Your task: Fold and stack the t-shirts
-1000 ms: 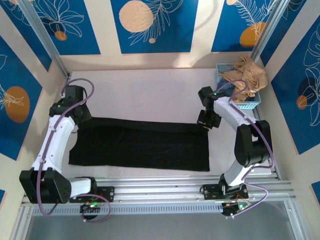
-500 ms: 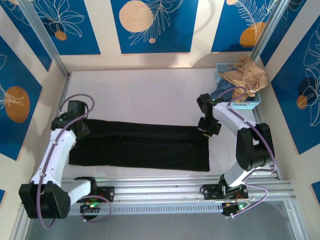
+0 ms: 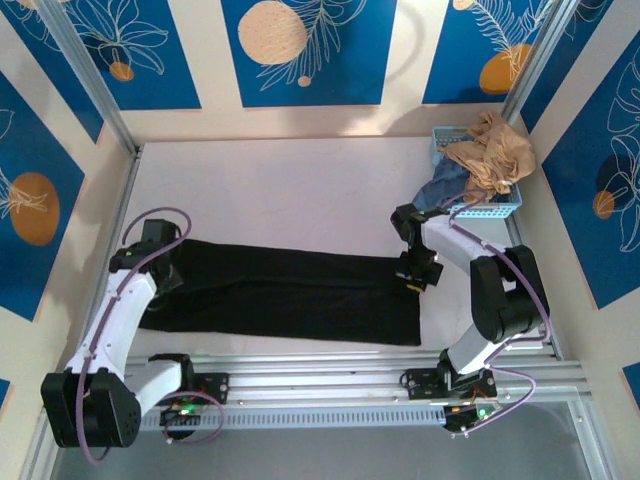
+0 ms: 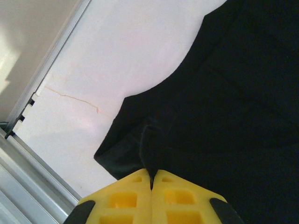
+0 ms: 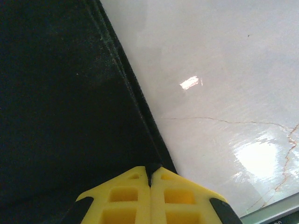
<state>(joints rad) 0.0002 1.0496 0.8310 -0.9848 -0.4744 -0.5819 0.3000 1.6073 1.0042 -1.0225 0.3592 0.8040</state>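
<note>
While the black t-shirt (image 3: pixel 290 295) lies in a long band well to the left of the basket (image 3: pixel 500 210), my left gripper (image 4: pixel 150 176) and right gripper (image 5: pixel 150 171) each pinch an end, jaws fully closed.

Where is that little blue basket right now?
In the top view, the basket sits at the table's far right corner, heaped with tan cloth.

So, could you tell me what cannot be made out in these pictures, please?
- Top view: black t-shirt's underside, hidden by its own fold.
- Top view: blue basket's contents, buried under tan cloth.
- Left wrist view: how much cloth the left pincer pinches, hidden by its pads.
- Right wrist view: same for the right pincer.
</note>
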